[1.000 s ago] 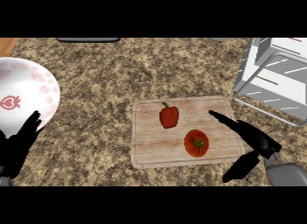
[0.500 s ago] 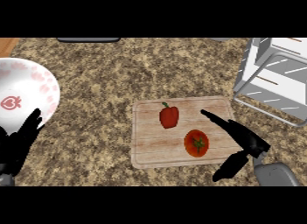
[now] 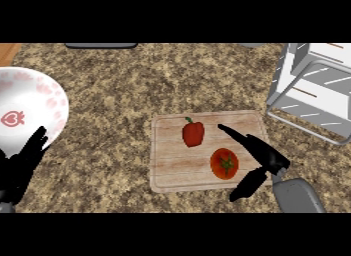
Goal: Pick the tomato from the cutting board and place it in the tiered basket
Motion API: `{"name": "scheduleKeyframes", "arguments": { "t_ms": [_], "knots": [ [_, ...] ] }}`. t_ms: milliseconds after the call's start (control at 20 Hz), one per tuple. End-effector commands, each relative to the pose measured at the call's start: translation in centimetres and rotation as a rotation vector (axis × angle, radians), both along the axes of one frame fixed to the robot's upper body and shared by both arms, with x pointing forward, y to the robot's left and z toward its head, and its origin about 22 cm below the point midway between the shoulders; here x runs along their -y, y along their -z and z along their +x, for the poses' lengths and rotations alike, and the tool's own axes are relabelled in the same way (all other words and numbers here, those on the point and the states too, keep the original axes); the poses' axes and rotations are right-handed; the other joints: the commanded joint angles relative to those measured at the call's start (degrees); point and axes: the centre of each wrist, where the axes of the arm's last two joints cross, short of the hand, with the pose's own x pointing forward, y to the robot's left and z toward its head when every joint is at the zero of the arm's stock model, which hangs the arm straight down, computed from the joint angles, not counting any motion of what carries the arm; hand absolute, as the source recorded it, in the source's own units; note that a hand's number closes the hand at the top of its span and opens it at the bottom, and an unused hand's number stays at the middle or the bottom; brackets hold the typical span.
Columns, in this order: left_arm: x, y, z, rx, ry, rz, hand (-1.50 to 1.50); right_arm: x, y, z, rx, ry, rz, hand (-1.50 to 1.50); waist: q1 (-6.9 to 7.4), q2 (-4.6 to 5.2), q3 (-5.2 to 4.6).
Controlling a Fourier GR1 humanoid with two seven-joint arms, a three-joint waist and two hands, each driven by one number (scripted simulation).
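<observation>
A red tomato (image 3: 224,164) with a green stem lies on the wooden cutting board (image 3: 170,155), toward its front right. My right hand (image 3: 263,156) is open just right of the tomato, fingers stretched over the board behind it and thumb hanging at the board's front edge. The tomato sits in the gap between fingers and thumb, untouched as far as I can see. The white wire tiered basket (image 3: 322,87) stands at the back right. My left hand (image 3: 14,170) rests open at the lower left, fingers up.
A red bell pepper (image 3: 193,133) lies on the board behind the tomato, to its left. A white bowl (image 3: 19,120) with pink marks sits at the far left. The granite counter (image 3: 119,100) spreads between them.
My right hand has slid left across the board toward the tomato, its fingers now reaching behind it. The left hand, tomato and pepper have stayed put.
</observation>
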Motion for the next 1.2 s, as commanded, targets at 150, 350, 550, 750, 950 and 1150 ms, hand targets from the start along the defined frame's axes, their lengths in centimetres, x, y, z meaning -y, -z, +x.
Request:
{"name": "scheduleKeyframes", "arguments": {
  "t_ms": [150,350,550,750,950,1150],
  "knots": [
    [-1.7,-0.8,0.7,0.001,0.009,-0.006,0.00,-2.9,1.9,-0.3,-0.015,-0.023,0.001,-1.50,0.05,0.20,0.15],
    [-1.9,-1.1,-0.6,-0.004,0.014,-0.007,0.00,-4.1,2.4,-1.5,0.090,-0.123,0.002,1.50,0.28,0.14,0.18],
    [-0.4,0.6,1.2,0.016,0.007,0.002,0.00,-3.4,2.2,-0.5,0.123,-0.056,0.070,1.50,-0.02,0.22,0.15],
    [-0.1,1.1,-1.2,-0.005,0.004,-0.002,0.00,-3.8,1.1,-2.7,0.155,0.027,0.129,1.50,-0.07,0.13,0.15],
    [-1.9,0.1,0.8,0.007,-0.011,-0.013,0.00,0.5,-0.5,-1.7,0.200,0.096,0.124,1.50,-0.26,0.16,0.14],
    [0.8,0.7,0.6,-0.006,0.008,-0.005,0.00,-4.7,-2.8,0.0,0.236,0.321,-0.085,1.50,0.50,0.05,0.07]
  ]
}}
